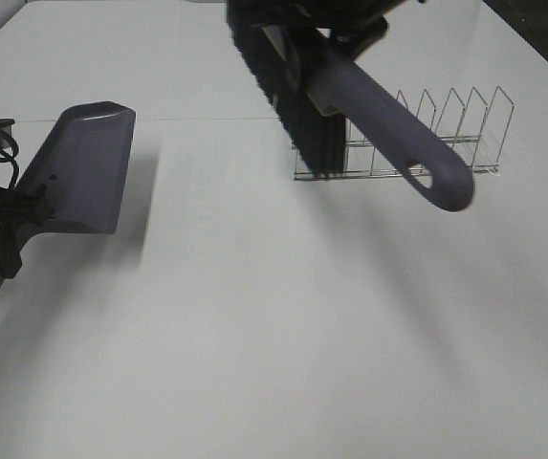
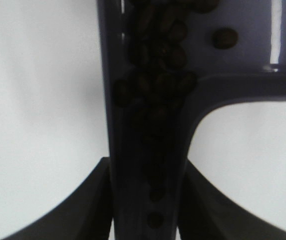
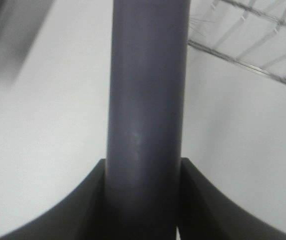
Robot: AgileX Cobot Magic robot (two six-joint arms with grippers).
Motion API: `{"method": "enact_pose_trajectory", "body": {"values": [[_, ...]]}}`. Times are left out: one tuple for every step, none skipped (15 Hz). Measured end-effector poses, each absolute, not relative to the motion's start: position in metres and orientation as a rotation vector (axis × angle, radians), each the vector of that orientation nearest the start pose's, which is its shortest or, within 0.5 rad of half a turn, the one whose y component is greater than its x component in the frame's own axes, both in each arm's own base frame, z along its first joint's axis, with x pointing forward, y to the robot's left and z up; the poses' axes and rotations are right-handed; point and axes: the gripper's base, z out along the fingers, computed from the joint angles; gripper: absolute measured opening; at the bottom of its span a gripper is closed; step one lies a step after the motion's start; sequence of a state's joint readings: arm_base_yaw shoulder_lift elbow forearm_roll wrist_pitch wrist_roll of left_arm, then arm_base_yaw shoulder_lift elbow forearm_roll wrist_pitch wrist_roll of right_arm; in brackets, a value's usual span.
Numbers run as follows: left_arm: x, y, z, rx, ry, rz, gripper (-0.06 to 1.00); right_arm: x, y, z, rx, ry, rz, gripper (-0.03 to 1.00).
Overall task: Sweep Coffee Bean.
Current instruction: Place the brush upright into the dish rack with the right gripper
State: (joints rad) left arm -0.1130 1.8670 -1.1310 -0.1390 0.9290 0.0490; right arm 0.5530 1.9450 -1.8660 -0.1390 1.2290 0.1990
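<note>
White tabletop [image 1: 254, 335], plain; no stray beans show on it in ext. view. Wire rack [image 1: 465, 134] stands on it toward far R.

L side: left gripper [image 2: 145, 200] has both jaws clamped on the dustpan [image 1: 82, 167] handle, 1 finger each side, pressed against the plastic. Coffee beans [image 2: 155, 85] are inside the pan, nearly all packed into the handle channel and trailing down toward the jaws. 1 bean lies apart on the pan floor close by. Judgement: you're holding the pan handle-low so the beans roll to the back & can't spill over the front lip. Pan looks lifted off the table (offset shadow in ext. view), but can't confirm clearance.

R side: right gripper [image 3: 143, 200] jaws are closed tight on the brush [image 1: 379, 115] handle, mid-shaft. Brush is raised high, close to ext. cam. Its bristles [image 1: 302, 134] overlap the rack's L end in that view, and the hang-hole end points toward the table front. Judgement: held up & clear so it won't foul the pan.

Status (est.): sweep looks done, beans collected; what's left = dump/park. Risk: tip the pan fwd too fast and the beans run out of the channel. Keep the handle low.
</note>
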Motion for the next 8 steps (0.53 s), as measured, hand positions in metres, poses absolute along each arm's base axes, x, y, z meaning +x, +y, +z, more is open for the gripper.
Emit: {"method": "enact_pose_trajectory", "body": {"values": [[0.329,-0.048,0.157,0.126,3.141,-0.175,0.33,0.365,0.189,0.301,-0.441,2.781,-0.023,0.36],[0.33,-0.048,0.157,0.126,3.138,-0.175,0.33,0.365,0.167,0.29,-0.362,2.843,-0.032,0.36],[0.33,-0.048,0.157,0.126,3.136,-0.175,0.33,0.364,0.155,0.284,-0.324,2.875,-0.044,0.36],[0.33,-0.048,0.157,0.126,3.136,-0.175,0.33,0.364,0.135,0.27,-0.261,2.937,-0.066,0.36],[0.33,-0.048,0.157,0.124,3.135,-0.177,0.33,0.362,0.121,0.255,-0.213,2.998,-0.086,0.36],[0.33,-0.048,0.157,0.124,3.135,-0.177,0.33,0.358,0.108,0.24,-0.151,3.058,-0.107,0.36],[0.33,-0.048,0.157,0.124,3.135,-0.177,0.33,0.354,0.098,0.231,-0.101,3.098,-0.124,0.36],[0.33,-0.048,0.157,0.124,3.135,-0.177,0.33,0.354,0.092,0.226,-0.058,3.119,-0.134,0.36]]}}
